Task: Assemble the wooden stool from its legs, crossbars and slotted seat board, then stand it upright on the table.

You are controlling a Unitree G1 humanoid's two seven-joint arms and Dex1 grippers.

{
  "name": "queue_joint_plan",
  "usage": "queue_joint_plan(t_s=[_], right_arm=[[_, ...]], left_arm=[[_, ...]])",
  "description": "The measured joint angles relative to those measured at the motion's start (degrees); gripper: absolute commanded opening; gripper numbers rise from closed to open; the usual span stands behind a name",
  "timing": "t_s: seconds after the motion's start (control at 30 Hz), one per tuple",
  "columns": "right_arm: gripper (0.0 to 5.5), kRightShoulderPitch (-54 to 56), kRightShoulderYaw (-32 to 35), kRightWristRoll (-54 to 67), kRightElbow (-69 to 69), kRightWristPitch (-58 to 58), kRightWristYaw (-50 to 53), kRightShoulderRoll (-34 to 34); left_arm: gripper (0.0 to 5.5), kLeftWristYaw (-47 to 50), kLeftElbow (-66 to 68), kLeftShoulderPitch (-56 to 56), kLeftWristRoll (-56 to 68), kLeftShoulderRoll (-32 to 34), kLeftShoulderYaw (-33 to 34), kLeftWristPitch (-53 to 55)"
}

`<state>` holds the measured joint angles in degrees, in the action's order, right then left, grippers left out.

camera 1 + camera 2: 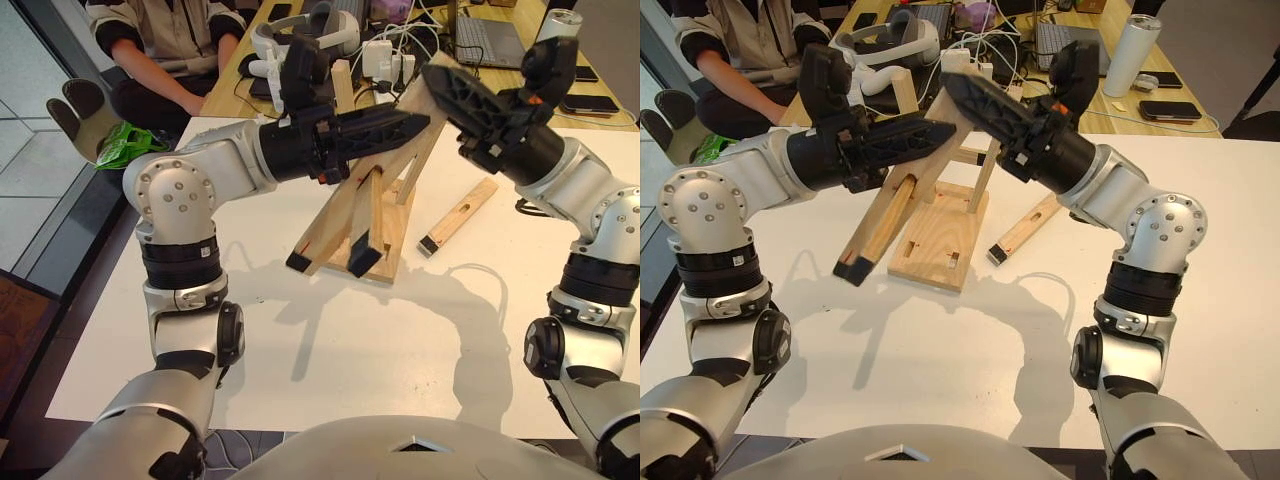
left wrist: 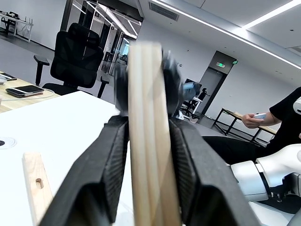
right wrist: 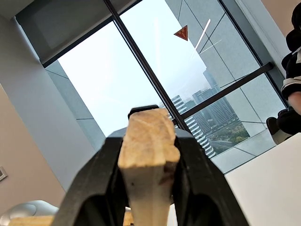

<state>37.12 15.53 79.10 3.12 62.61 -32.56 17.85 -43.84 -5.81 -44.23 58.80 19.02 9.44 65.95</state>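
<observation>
L tool (image 1: 940, 130) and R tool (image 1: 960, 90) both clamp the leg frame (image 1: 880, 225), tilted over seat board (image 1: 935, 250); loose crossbar (image 1: 1025, 228) beside it. Mid-assembly, I judge: next you must align leg ends w/ slots.

A white table (image 1: 330, 350) stands before a cluttered wooden desk (image 1: 232, 100) in an open-plan office. A black office chair (image 2: 77, 52) waits nearby, strip lights (image 2: 273, 13) line the ceiling, and tall windows (image 3: 94, 80) face what appear to be city towers.
</observation>
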Motion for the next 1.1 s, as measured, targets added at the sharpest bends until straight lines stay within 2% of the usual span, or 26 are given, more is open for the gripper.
queue_joint_plan(t_s=[0.23, 0.37, 0.5, 0.63, 0.73, 0.87, 1.1], right_arm=[[1.03, -0.9, -1.7, -2.4, -0.1, -0.8, -0.5, 0.2], [1.03, -1.3, -0.6, -3.0, 0.3, -1.2, 0.8, 1.2], [1.03, -5.3, 2.4, -0.9, 3.9, -0.1, 5.0, 5.2], [1.03, -10.7, 5.1, 2.2, 9.8, 0.5, 15.6, 7.3], [1.02, -15.8, 5.2, 2.6, 16.8, -1.1, 29.6, 6.4], [1.02, -19.5, 0.5, -4.2, 25.7, -3.3, 39.9, 4.9], [1.02, -21.5, -8.2, -22.1, 32.2, -12.1, 46.1, 0.8]], left_arm=[[2.93, 0.3, 1.1, -0.1, -0.8, 1.5, 0.1, -1.7], [2.99, 1.3, 3.9, 0.6, -4.9, 5.7, 1.1, -4.6], [2.99, 2.3, 4.1, 6.5, -7.7, 10.2, 4.1, -6.6], [2.99, 6.1, 0.4, 13.6, -9.4, 11.6, 6.3, -7.2], [2.99, 11.8, -3.1, 22.0, -14.4, 11.6, 4.6, -7.8], [2.99, 19.9, -5.3, 25.1, -20.5, 10.7, 2.9, -8.5], [2.99, 27.9, -10.2, 25.2, -26.7, 7.2, -2.1, -9.2]])
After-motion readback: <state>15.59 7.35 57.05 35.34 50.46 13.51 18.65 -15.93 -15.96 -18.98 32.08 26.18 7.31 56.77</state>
